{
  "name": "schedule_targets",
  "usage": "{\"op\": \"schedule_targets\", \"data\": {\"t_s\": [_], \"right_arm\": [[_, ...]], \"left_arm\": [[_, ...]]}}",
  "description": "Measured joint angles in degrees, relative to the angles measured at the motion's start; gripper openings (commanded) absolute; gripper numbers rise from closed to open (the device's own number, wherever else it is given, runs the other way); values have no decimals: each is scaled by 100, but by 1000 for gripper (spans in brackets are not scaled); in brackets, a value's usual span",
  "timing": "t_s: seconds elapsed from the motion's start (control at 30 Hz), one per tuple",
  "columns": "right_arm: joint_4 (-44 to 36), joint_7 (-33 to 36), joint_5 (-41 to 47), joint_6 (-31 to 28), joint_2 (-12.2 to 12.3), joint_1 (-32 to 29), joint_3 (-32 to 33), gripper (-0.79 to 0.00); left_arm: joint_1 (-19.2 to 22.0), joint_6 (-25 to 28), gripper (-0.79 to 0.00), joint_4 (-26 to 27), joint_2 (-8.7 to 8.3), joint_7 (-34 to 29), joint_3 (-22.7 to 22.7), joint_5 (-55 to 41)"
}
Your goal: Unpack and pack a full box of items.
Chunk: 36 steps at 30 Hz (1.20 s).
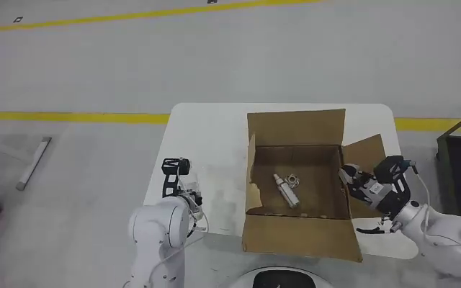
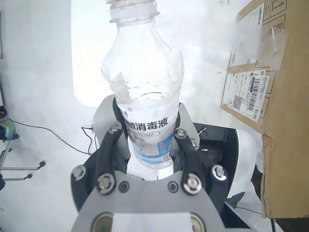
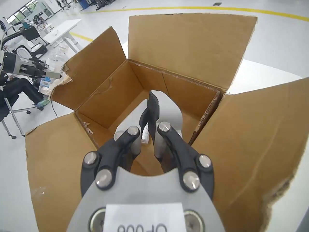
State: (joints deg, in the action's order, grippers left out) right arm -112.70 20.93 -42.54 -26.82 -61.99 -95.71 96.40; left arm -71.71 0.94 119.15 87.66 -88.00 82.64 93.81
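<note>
An open cardboard box (image 1: pixel 295 129) stands on the white table (image 1: pixel 209 137), flaps spread. On its floor lie a small white bottle (image 1: pixel 286 191) and a small grey metal part (image 1: pixel 292 178). My left gripper (image 2: pixel 147 112) is shut on a clear plastic bottle (image 2: pixel 142 73) with a white cap and a printed label. It holds the bottle over the table's near left corner (image 1: pixel 189 193), left of the box (image 2: pixel 277 97). My right gripper (image 3: pixel 154 102) hangs over the box's right rim (image 1: pixel 351 175). Its fingers are close together with nothing between them.
The box's right flap (image 1: pixel 366 153) lies under the right arm, and the tall back flap (image 3: pixel 188 49) stands upright. Bare tabletop (image 2: pixel 193 25) stretches left of the box. A dark frame (image 1: pixel 450 147) stands on the floor off the table's right end.
</note>
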Motion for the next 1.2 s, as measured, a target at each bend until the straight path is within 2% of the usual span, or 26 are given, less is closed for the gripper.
{"op": "schedule_targets", "data": {"t_s": [0.17, 0.33, 0.6, 0.8, 1.2], "right_arm": [[259, 3, 310, -242, 11, 55, 15, -785], [351, 77, 441, -434, 30, 75, 46, -785], [327, 134, 354, -630, 47, -1, -59, -785], [341, 100, 239, -667, 53, -28, -118, -785], [341, 101, 241, -666, 53, -27, -117, -785]], "left_arm": [[-67, 103, -785, -68, -10, 150, -38, 8], [-187, 689, -785, -382, -62, 520, -72, -45], [-330, 1679, -785, -1046, -185, 908, 225, -193], [-207, 1845, -785, -1575, -228, 1335, 117, -85], [-203, 1831, -785, -1597, -228, 1348, 111, -81]]}}
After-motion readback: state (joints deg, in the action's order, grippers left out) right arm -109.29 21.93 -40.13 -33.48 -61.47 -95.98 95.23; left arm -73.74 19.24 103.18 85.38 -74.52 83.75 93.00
